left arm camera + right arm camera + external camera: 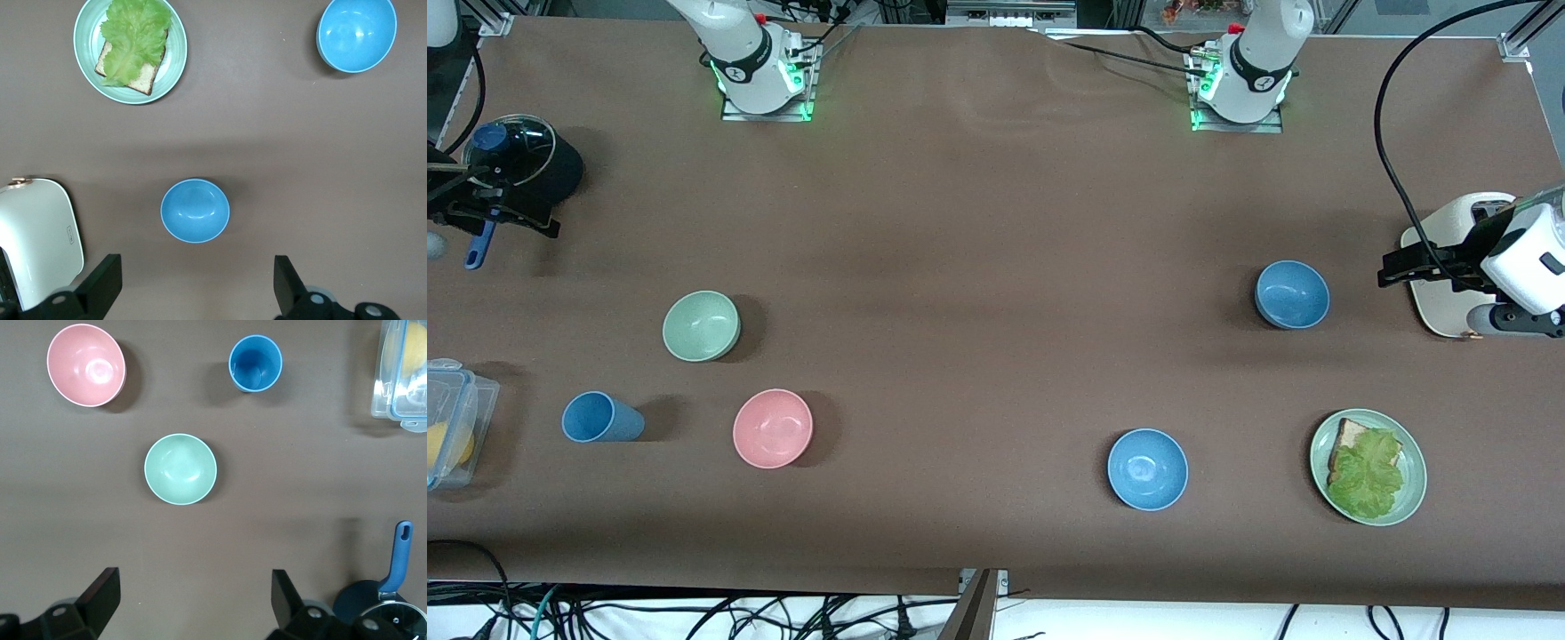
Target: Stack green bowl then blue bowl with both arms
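Observation:
The pale green bowl (701, 325) sits toward the right arm's end of the table, with nothing in it, and shows in the right wrist view (180, 468). The duller blue bowl (1292, 294) sits toward the left arm's end, also with nothing in it, and shows in the left wrist view (195, 210). My left gripper (1392, 269) is open, up over the white toaster (1449, 307), beside that blue bowl; its jaws (197, 270) hold nothing. My right gripper (498, 209) is open over the black pot (529, 164); its jaws (193, 587) hold nothing.
A brighter blue bowl (1147, 468) and a green plate (1412, 498) with bread and lettuce lie nearer the front camera. A pink bowl (773, 428) and a blue cup (600, 418) lie near the green bowl. A clear box (454, 418) stands at the table's end.

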